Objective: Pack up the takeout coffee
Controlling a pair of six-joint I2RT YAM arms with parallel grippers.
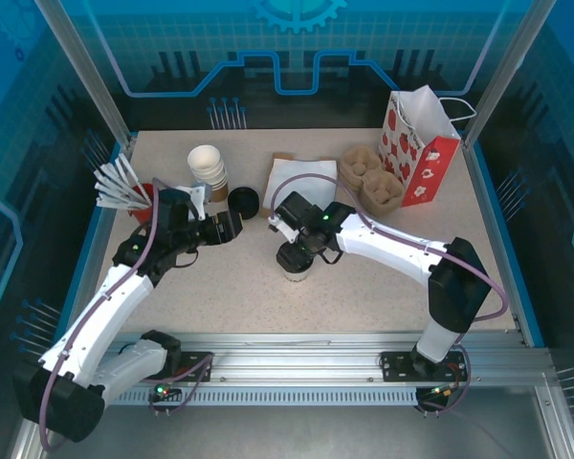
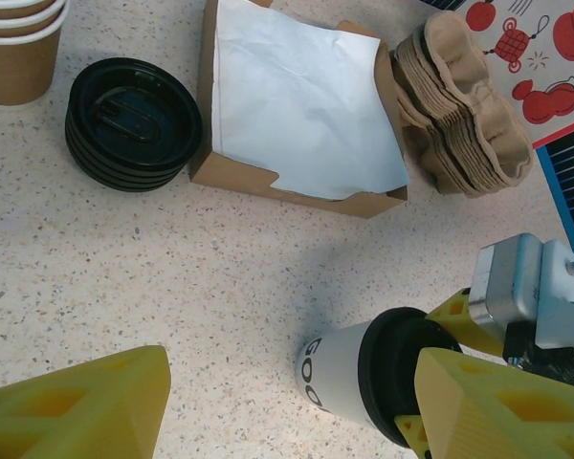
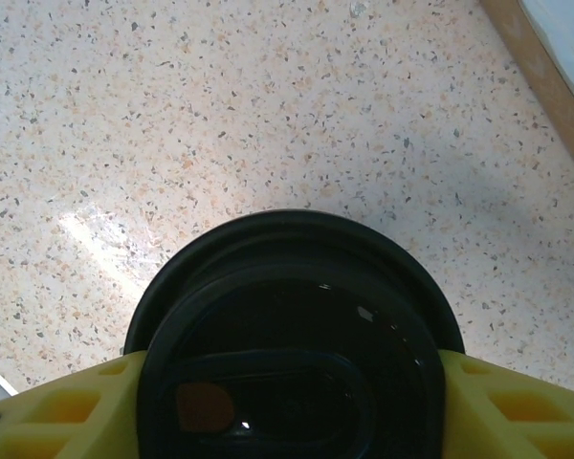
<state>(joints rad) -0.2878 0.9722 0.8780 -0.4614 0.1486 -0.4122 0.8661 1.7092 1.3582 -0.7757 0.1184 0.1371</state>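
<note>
Right gripper point(image 1: 299, 254) is down over the takeout coffee point(image 1: 295, 273), and the wrist view settles it: yellow fingers point(image 3: 67, 411) pressed against either side of the black lid, the cup firmly clasped. The coffee stands in the middle of the table point(image 1: 220, 287), just in front of the brown tray of white paper point(image 1: 301, 180). Over on the other side, the left gripper point(image 1: 230, 228) hovers near the stack of loose black lids point(image 1: 244, 201), fingers point(image 2: 86, 406) spread wide, nothing held. Far right corner: pulp cup carriers point(image 1: 373, 180) beside the red-and-white gift bag point(image 1: 419, 143).
</note>
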